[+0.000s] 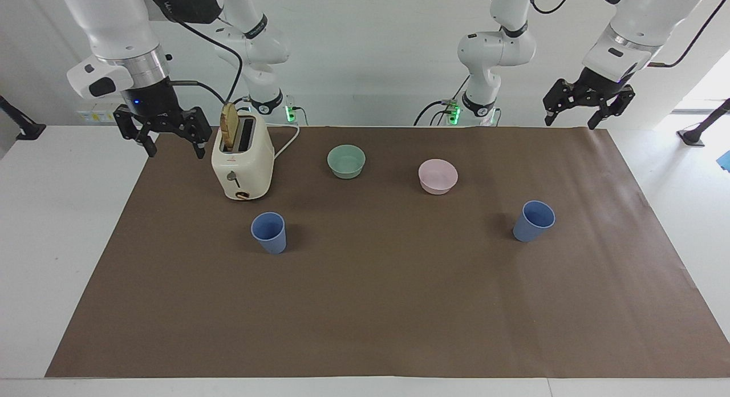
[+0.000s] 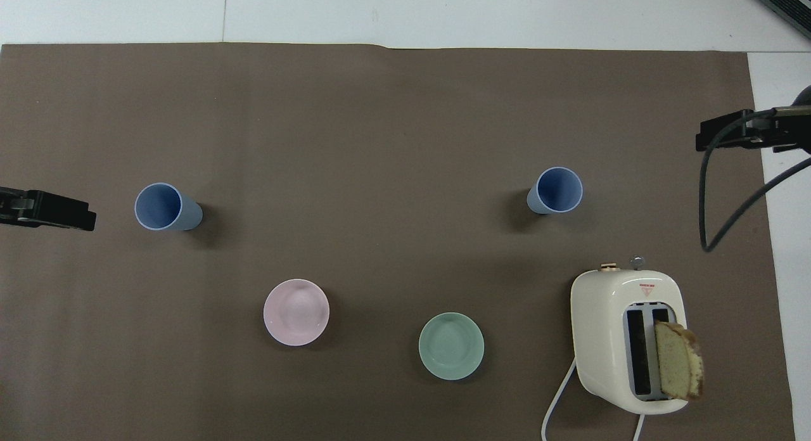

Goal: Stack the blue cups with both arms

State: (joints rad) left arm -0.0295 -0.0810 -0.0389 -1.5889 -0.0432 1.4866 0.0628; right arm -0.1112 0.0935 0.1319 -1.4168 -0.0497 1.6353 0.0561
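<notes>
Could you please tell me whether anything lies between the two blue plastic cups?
Nothing: only bare brown mat separates the blue plastic cup from the other cup, clearest in the overhead view.

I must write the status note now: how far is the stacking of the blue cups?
Nothing is done yet. The two blue cups stand upright and apart on the brown mat, one near the toaster. Nothing is in hand: the left gripper and right gripper hang open and empty. Picking up and stacking are left.
</notes>
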